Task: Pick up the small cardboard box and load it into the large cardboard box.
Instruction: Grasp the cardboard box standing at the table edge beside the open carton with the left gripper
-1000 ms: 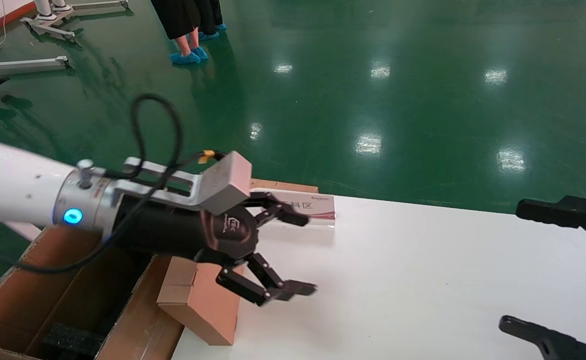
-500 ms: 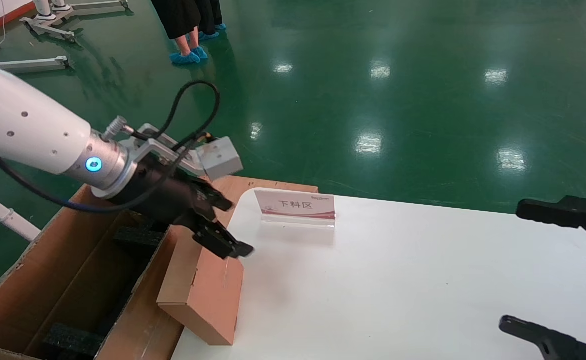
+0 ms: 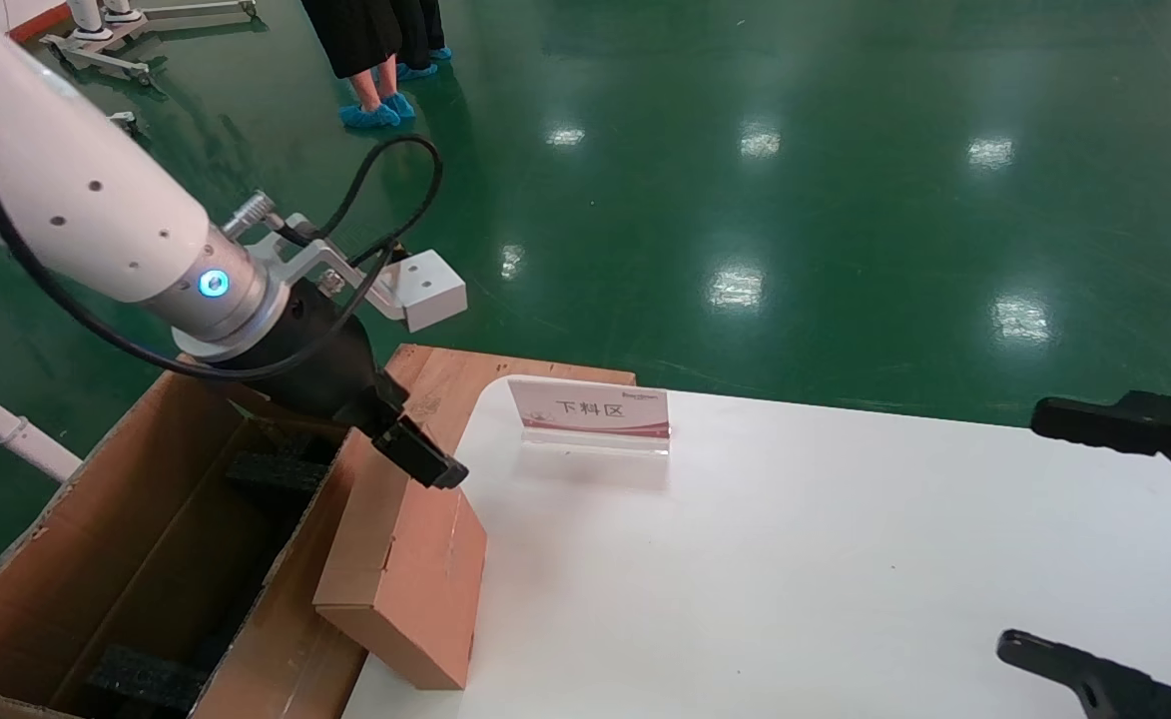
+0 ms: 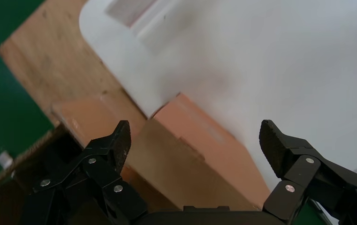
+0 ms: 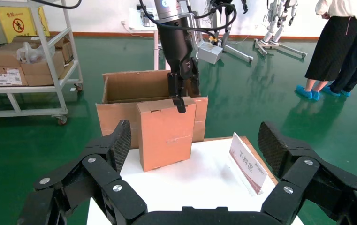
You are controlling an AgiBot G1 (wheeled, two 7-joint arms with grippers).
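Observation:
The small cardboard box (image 3: 405,569) stands on its narrow side at the left edge of the white table, leaning on a flap of the large cardboard box (image 3: 66,539). My left gripper (image 3: 390,439) is open and hangs over the small box's top end. In the left wrist view the small box (image 4: 200,159) lies between the spread fingers of the left gripper (image 4: 196,138). One fingertip (image 3: 425,464) is down by the box's table-side face. The right wrist view shows the small box (image 5: 164,131) in front of the large box (image 5: 129,86). My right gripper (image 3: 1029,529) is parked open at the table's right.
A white sign placard (image 3: 590,411) stands near the back of the white table (image 3: 795,559). Black foam blocks (image 3: 146,679) lie inside the large box. People (image 3: 375,60) stand far off on the green floor. A shelf cart (image 5: 26,61) stands beyond the boxes.
My left gripper has swung back from over the table, turned downward, and come over the top of the small box. The box and the right arm have not moved.

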